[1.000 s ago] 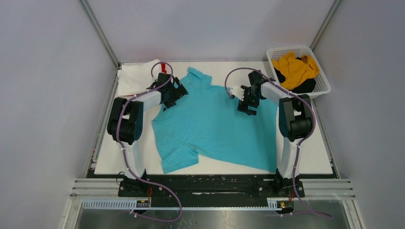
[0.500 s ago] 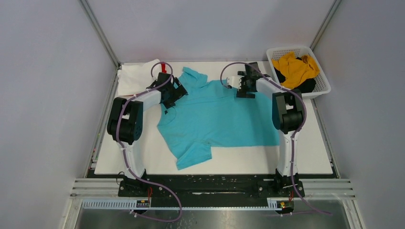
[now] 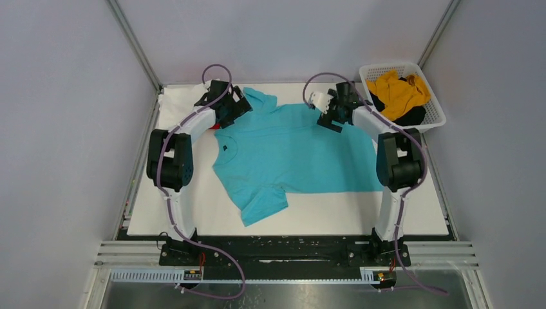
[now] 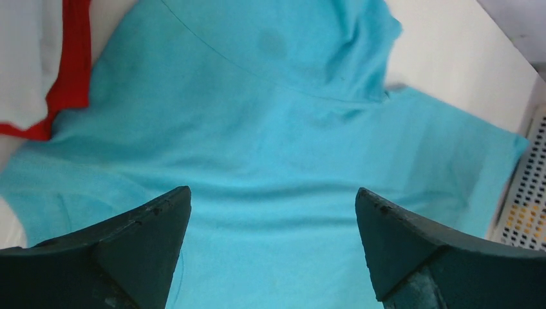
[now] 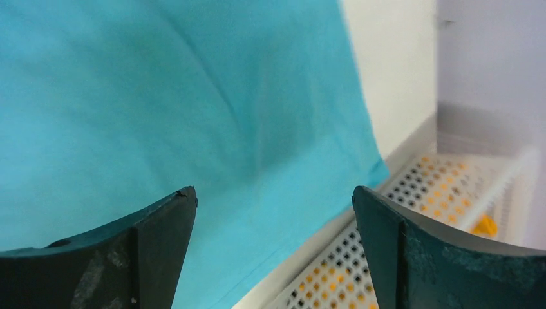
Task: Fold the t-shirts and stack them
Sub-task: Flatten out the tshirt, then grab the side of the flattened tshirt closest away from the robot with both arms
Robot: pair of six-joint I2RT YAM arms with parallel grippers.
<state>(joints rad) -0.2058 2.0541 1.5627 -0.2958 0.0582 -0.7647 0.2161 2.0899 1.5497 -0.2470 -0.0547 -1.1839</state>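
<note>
Now the turquoise shirt lies spread flat across the middle of the table. Its neck is toward the left, its hem toward the right, one sleeve points to the far edge and the other to the near edge.

The left gripper is over the far-left part of the shirt, by the far sleeve. In its wrist view the fingers stand wide apart with nothing between them, only turquoise cloth below.

The right gripper is at the shirt's far-right corner, near the basket. Its fingers are spread wide too, and hold nothing. The corner of the hem shows beneath, with the basket's lattice just past it. Neither gripper's fingertips touch the cloth.

A white shirt lies in the far-left corner of the table. A red shirt peeks out beside it, right against the turquoise one. In the basket a mustard shirt is heaped on a black shirt.
</note>
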